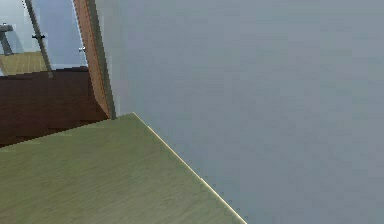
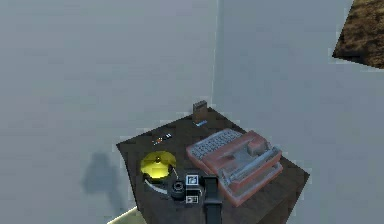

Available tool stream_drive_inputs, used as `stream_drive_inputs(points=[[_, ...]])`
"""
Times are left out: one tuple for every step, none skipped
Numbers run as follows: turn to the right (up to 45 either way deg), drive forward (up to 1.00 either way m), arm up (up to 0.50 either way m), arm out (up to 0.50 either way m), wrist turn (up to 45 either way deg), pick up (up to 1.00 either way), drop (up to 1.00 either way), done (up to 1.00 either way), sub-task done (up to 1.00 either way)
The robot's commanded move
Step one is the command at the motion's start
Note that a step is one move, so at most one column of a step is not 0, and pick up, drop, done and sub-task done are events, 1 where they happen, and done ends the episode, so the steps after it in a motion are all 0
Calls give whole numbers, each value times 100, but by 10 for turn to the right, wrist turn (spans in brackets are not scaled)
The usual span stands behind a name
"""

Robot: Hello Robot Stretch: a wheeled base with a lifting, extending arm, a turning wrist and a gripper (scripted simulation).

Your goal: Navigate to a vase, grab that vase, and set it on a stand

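Stretch's gripper [image 2: 172, 186] is hovering at a dark table [image 2: 150, 148], seemingly lined up on the yellow round object [image 2: 155, 166], likely the vase, sitting at its eleven o'clock beside a typewriter [image 2: 235, 160]; jaw state and hold cannot be told.

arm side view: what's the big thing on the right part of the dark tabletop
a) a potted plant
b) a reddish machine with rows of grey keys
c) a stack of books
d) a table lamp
b: a reddish typewriter-like machine with rows of grey keys lies on the dark table, to the right of a yellow round thing.
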Motion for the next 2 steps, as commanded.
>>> stream_drive_inputs(points=[[0, 0, 30, 0, 0, 0, 0, 0, 0], [0, 0, 0, 0, -450, 0, 0, 0, 0]])
